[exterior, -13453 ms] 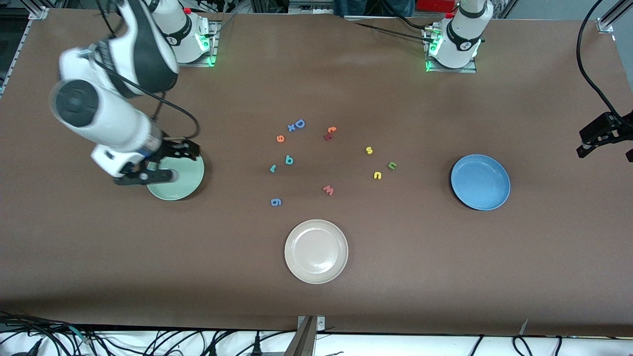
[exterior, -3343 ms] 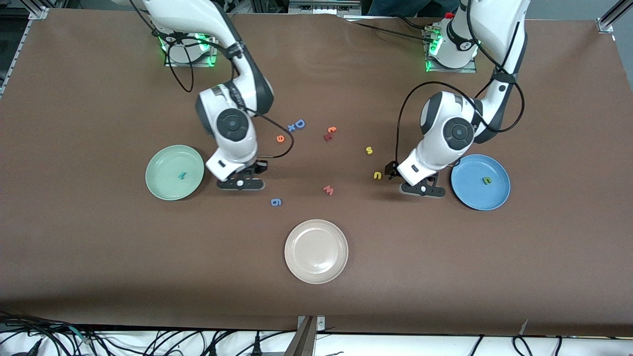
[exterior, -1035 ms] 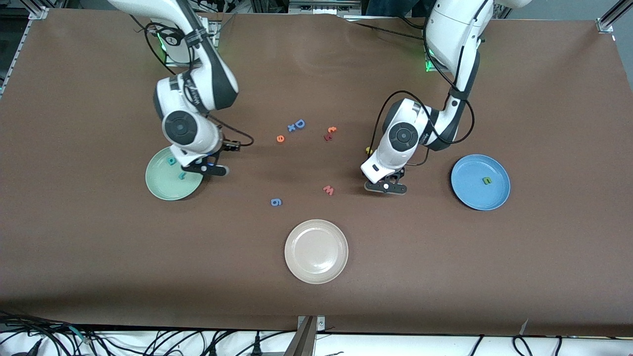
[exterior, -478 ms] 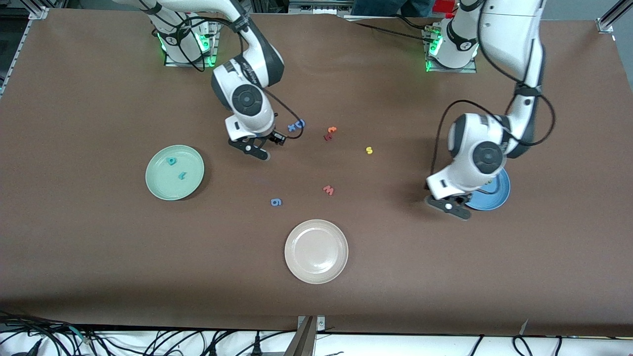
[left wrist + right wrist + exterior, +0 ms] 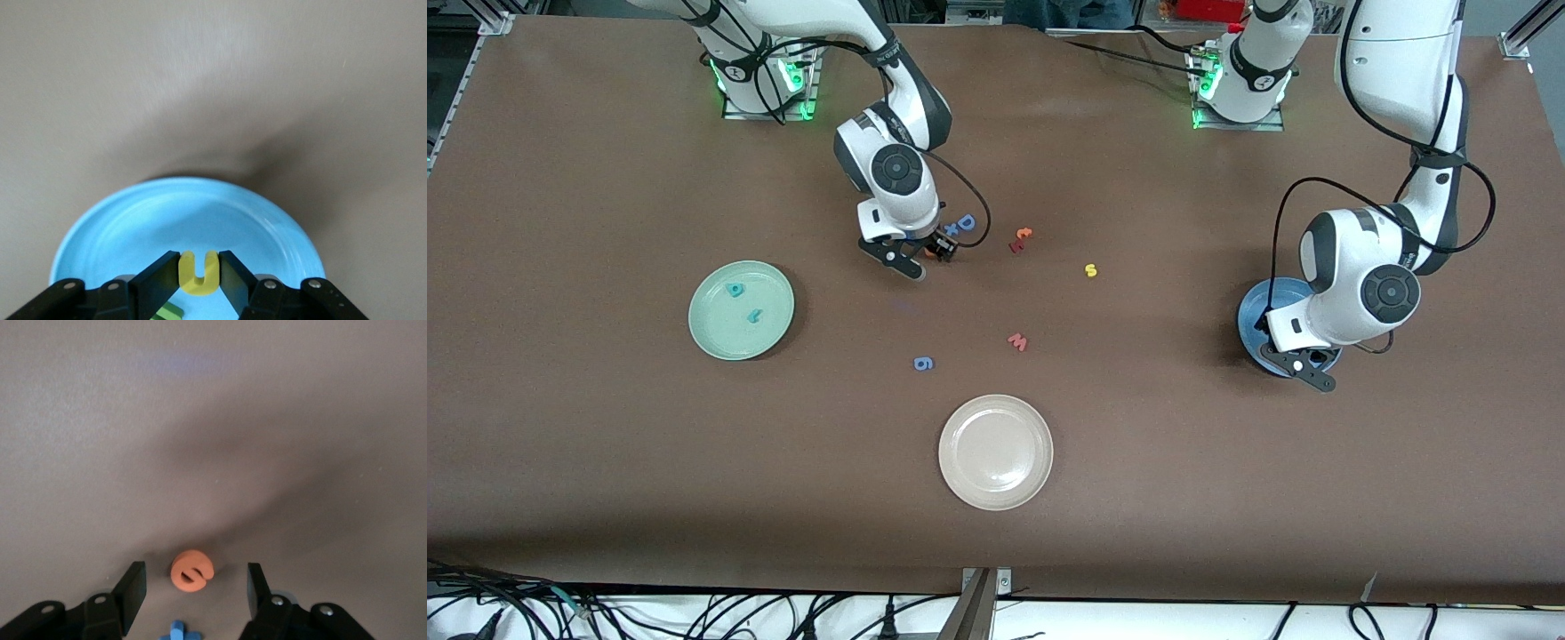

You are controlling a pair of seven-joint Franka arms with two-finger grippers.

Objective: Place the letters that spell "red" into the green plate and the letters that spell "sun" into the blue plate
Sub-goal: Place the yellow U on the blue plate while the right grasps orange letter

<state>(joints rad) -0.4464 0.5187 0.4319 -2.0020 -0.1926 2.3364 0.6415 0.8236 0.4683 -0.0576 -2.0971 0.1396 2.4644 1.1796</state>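
Observation:
My left gripper (image 5: 199, 257) is shut on the yellow u (image 5: 199, 272) and hangs over the blue plate (image 5: 133, 227). A green letter (image 5: 167, 312) lies in that plate beneath the fingers. In the front view the left gripper (image 5: 1303, 366) covers most of the blue plate (image 5: 1252, 313). My right gripper (image 5: 195, 577) stands open, with the orange e (image 5: 191, 571) on the table between its fingers, touching neither. The green plate (image 5: 720, 333) holds the teal d (image 5: 735, 289) and the teal r (image 5: 754, 315). The yellow s (image 5: 1090, 270) lies on the table mid-way between the arms.
A blue x (image 5: 179, 632) and a blue D (image 5: 966, 222) lie close beside the e. An orange t (image 5: 1023, 234) and a red letter (image 5: 1015, 246) lie nearby. A pink w (image 5: 1017, 341), a blue letter (image 5: 923, 363) and a cream plate (image 5: 995, 452) lie nearer the front camera.
The left gripper has carried the yellow u from the table to over the blue plate. The right gripper has left the teal d in the green plate and moved to the orange e.

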